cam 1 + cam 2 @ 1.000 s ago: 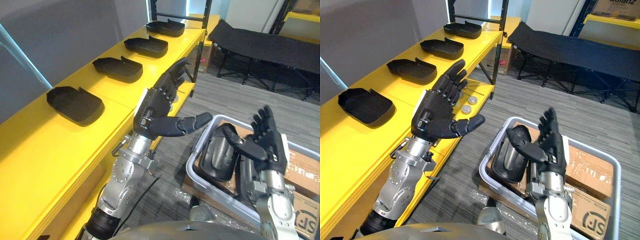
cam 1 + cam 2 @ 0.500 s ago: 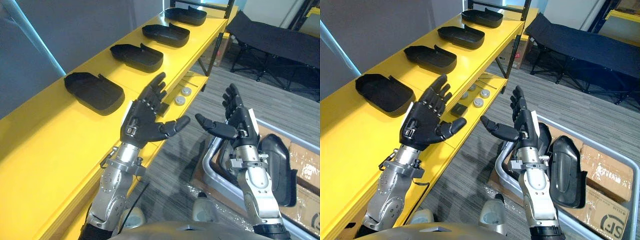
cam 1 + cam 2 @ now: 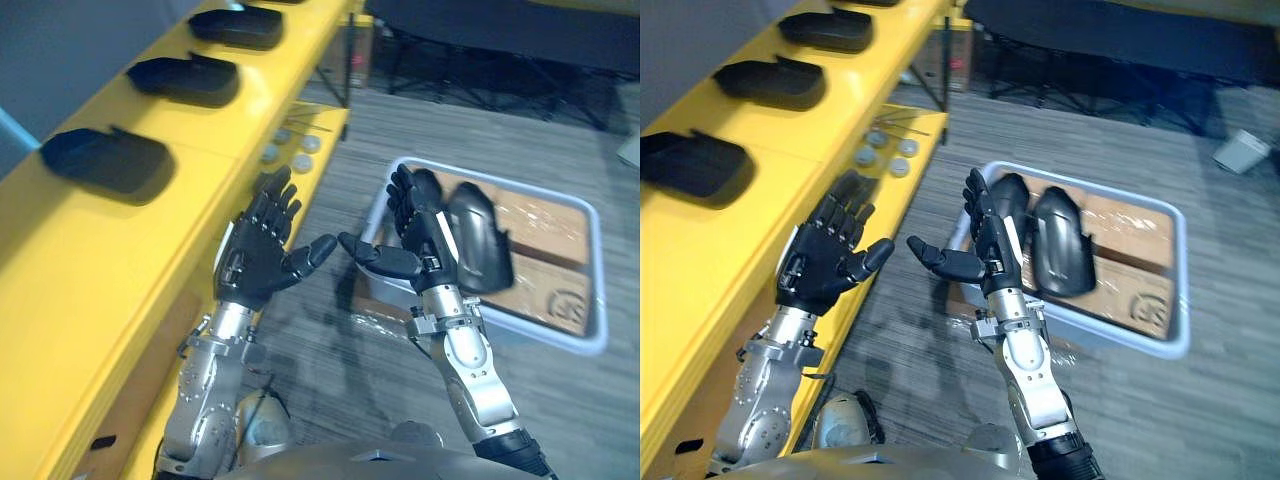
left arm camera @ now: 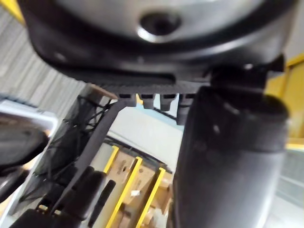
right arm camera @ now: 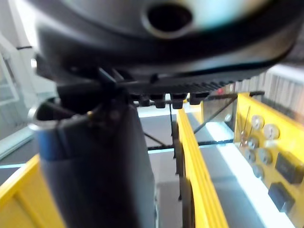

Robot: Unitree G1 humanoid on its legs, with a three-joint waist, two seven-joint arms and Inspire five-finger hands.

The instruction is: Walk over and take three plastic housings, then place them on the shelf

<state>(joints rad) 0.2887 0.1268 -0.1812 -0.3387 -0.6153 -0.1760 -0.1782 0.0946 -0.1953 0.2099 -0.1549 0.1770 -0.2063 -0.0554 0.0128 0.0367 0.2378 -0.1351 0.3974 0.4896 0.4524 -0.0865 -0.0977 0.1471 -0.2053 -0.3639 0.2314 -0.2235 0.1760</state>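
While left hand (image 3: 262, 258) & right hand (image 3: 422, 240) are hovering w/ fingers spread, gripping nothing, at least three plastic housings (image 3: 100, 160) are sitting in a row on the yellow shelf (image 3: 60, 300). Two spare housings (image 3: 480, 235) are lying in the grey bin (image 3: 596, 290) on the floor, just beyond the right hand. Placing is prob. looking done, though I can't tell whether another pick-up is coming.

A long yellow shelf (image 3: 70, 290) runs along a grey wall (image 3: 50, 50). Beside the shelf spreads a grey striped carpet floor (image 3: 1200, 400). Past the shelf's far end stands a black folding cot (image 3: 1110, 35); a small pale container (image 3: 1240, 152) sits on the floor farther from the shelf.
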